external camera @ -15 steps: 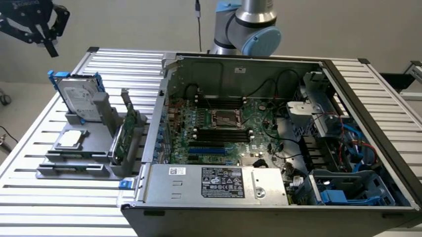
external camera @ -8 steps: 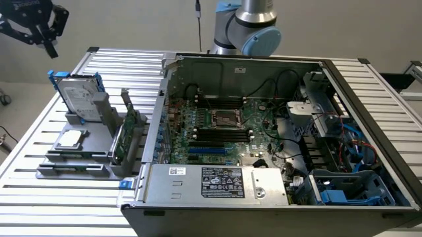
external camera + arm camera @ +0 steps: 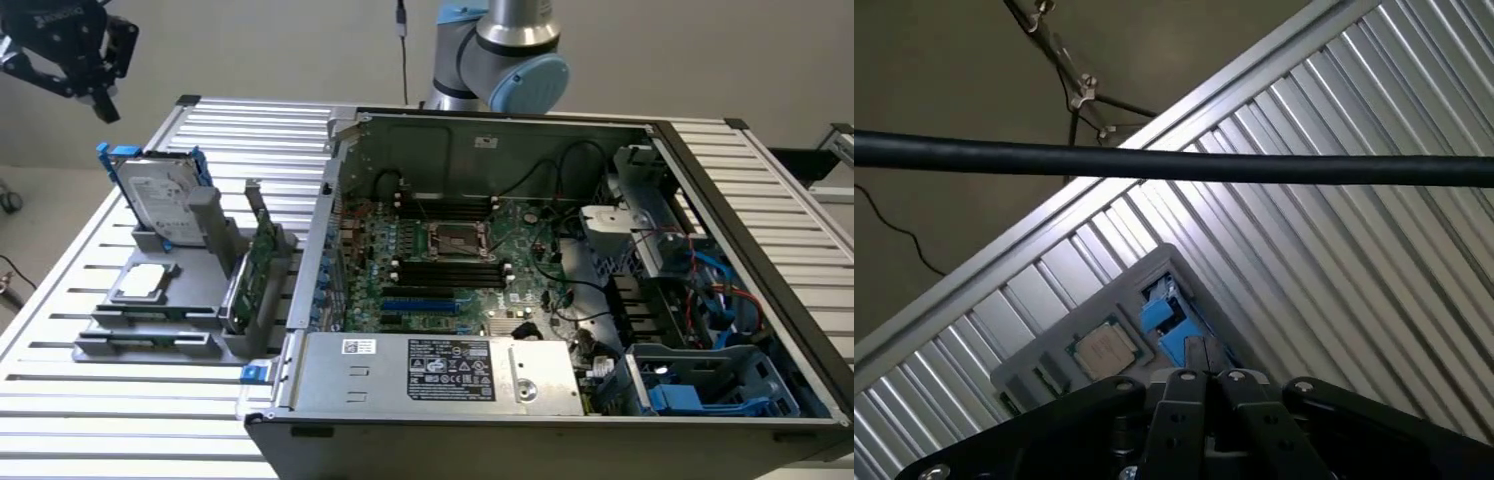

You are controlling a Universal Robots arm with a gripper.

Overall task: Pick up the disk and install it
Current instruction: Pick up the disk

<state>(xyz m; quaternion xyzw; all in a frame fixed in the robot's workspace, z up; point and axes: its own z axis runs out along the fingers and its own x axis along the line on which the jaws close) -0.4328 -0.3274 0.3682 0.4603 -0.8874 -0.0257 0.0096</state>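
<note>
Slatted table [image 3: 94, 400], disk [image 3: 160, 200] upright near its edge, gripper [image 3: 70, 75] clear above

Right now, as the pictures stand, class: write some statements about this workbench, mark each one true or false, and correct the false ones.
1. The disk stands upright in the grey holder. True.
2. The gripper is clamped on the disk. False: it hangs in the air above the disk, apart from it, and holds nothing.
3. The computer case is open, with its motherboard in sight. True.
4. The square chip sits inside the case. False: it lies flat on the grey holder, outside the case, towards the exterior view's left.
5. The green card stands on edge between the disk and the case. True.
</note>
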